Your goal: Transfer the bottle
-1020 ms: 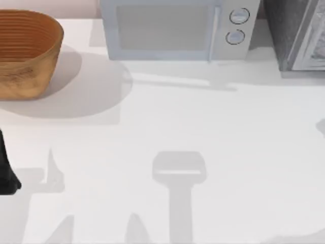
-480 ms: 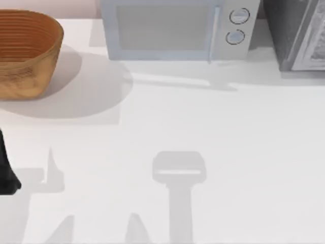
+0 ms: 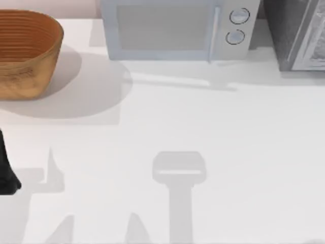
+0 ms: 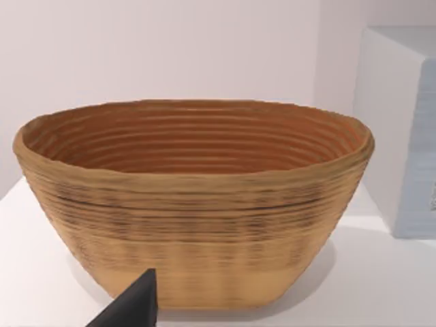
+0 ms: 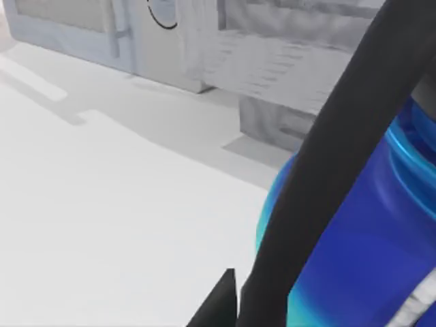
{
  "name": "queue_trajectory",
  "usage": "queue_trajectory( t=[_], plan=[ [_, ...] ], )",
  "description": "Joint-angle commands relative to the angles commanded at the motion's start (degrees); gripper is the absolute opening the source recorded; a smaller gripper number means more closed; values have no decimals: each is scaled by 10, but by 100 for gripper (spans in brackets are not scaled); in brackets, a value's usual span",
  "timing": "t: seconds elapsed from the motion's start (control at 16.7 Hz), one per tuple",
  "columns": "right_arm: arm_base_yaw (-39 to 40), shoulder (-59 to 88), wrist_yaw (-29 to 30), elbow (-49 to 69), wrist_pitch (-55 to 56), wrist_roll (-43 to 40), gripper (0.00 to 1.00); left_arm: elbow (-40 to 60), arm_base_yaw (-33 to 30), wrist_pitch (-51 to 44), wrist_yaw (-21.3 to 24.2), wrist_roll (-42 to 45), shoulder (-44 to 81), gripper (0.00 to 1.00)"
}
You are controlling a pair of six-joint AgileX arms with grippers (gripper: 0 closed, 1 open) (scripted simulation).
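- Between the earlier top views and this one, very little changes on the white table (image 3: 213,132): at the right edge a faint grey shadow patch is there one second ago, is gone in the next picture, and now only a thin dark sliver shows at the lower right corner.
- The wicker basket of brown woven rings (image 3: 28,53) in the upper left, the pale grey microwave with two round dials (image 3: 175,28) at the top centre and the dark grey speckled appliance (image 3: 297,33) in the upper right all stay in their places.
- I judge that the right arm works just outside the right border of the top view, so the transfer is at an early stage and the bottle has not yet crossed the table.
- In the right wrist view, the small cylindrical bottle with blue and cyan body (image 5: 368,245) stands very close to the camera, in the lower right of the frame, with the table surface behind it.
- A black finger (image 5: 340,143) of the right gripper (image 5: 320,259) crosses the bottle diagonally and lies against its side; a second black tip (image 5: 221,303) shows apart from it, so whether the bottle is really clamped I cannot tell.
- The bottle looks glossy, with a brighter cyan edge; its cap is hidden.
- The left arm is parked at the left edge of the top view (image 3: 6,168), and its camera faces the basket; one black fingertip (image 4: 133,306) shows, and its opening I cannot tell.
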Motion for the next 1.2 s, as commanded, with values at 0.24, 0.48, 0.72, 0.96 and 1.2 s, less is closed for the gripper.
queue_trajectory(
  t=[0.24, 0.48, 0.72, 0.96, 1.2],
  plan=[
    [33, 32, 30, -3, 124, 73, 0, 0, 0, 0, 0, 0, 0, 100],
    [48, 41, 47, -1, 171, 103, 0, 0, 0, 0, 0, 0, 0, 100],
    [48, 41, 47, -1, 171, 103, 8, 0, 0, 0, 0, 0, 0, 100],
    [48, 41, 47, -1, 171, 103, 38, 0, 0, 0, 0, 0, 0, 100],
    [48, 41, 47, -1, 171, 103, 68, 0, 0, 0, 0, 0, 0, 100]
  ],
)
